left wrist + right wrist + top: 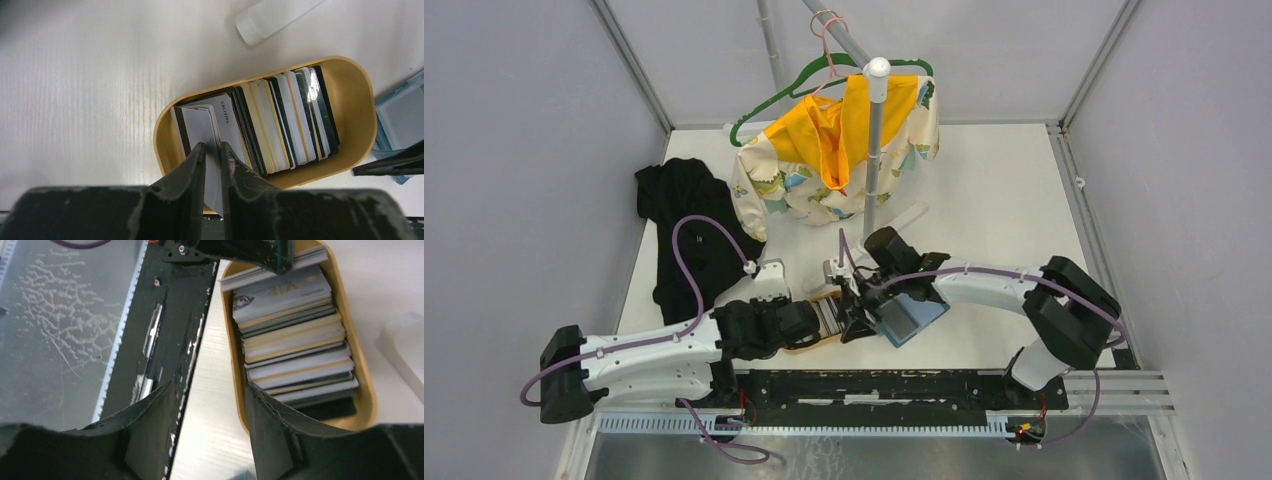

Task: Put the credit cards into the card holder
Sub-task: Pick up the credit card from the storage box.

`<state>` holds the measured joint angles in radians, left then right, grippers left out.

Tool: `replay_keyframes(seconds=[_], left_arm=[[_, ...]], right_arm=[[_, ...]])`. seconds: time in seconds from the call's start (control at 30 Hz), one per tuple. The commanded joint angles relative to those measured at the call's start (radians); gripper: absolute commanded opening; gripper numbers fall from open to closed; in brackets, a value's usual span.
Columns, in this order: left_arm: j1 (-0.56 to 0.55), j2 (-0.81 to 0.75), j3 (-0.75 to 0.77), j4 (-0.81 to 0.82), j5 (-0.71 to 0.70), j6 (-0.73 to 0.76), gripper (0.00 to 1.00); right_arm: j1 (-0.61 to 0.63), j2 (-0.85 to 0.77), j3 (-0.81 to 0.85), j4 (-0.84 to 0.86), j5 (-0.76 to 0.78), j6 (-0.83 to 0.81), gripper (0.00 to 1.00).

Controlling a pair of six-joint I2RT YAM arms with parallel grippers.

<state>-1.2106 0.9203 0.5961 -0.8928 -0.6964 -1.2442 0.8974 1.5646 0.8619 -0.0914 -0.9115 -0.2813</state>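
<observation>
Tan oval tray point(357, 80) holds credit cards point(285, 117) on edge, stacked along its length. Left gripper point(212, 152) pinches a small stack of cards at the end. Card holder point(402, 112) lies past tray's opposite end, nearer right gripper point(210, 389), which hangs spread, empty.

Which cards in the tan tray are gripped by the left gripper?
The small stack of pale grey cards near the row's end farthest from the card holder; only it sits between the fingers of the left gripper.
</observation>
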Motion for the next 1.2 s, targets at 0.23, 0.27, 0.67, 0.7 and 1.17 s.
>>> replay_keyframes(seconds=[0.23, 0.27, 0.67, 0.7, 1.17], left_arm=[[-0.004, -0.032, -0.012, 0.031, -0.028, 0.014, 0.23], [-0.004, -0.034, -0.012, 0.031, -0.027, 0.013, 0.23], [-0.003, -0.061, -0.025, 0.154, 0.020, 0.091, 0.38], [-0.004, -0.065, -0.031, 0.176, 0.026, 0.104, 0.40], [-0.003, -0.128, -0.017, -0.030, -0.051, -0.035, 0.41]], right_arm=[[0.096, 0.183, 0.059, 0.417, 0.043, 0.466, 0.59], [0.097, 0.188, 0.064, 0.424, 0.051, 0.479, 0.59], [0.072, 0.020, 0.017, 0.299, 0.386, 0.502, 0.59], [0.072, -0.004, -0.006, 0.288, 0.436, 0.512, 0.60], [0.094, 0.043, -0.031, 0.240, 0.611, 0.683, 0.64]])
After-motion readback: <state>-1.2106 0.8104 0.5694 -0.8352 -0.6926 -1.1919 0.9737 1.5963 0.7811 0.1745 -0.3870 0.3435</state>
